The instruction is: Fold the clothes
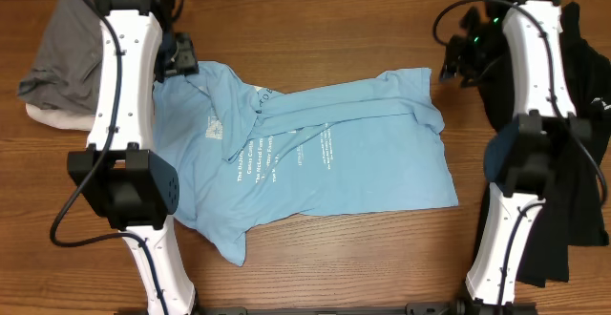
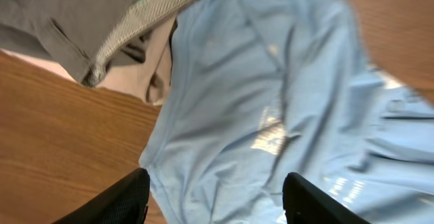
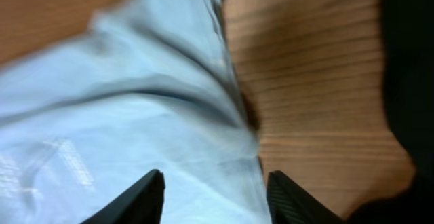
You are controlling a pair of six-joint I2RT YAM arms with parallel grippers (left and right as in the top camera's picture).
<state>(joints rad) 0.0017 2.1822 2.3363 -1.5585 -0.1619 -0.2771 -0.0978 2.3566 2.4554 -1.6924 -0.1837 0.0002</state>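
While the light blue T-shirt (image 1: pixel 315 153) lies partly folded at frame centre, your left gripper (image 2: pixel 215 187) and right gripper (image 3: pixel 215 183) hover over it, jaws parted, gripping nothing.

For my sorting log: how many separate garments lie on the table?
4: a light blue T-shirt in the middle, a grey garment at the top left with a cream piece under it, black clothing on the right; that heap may hide more.
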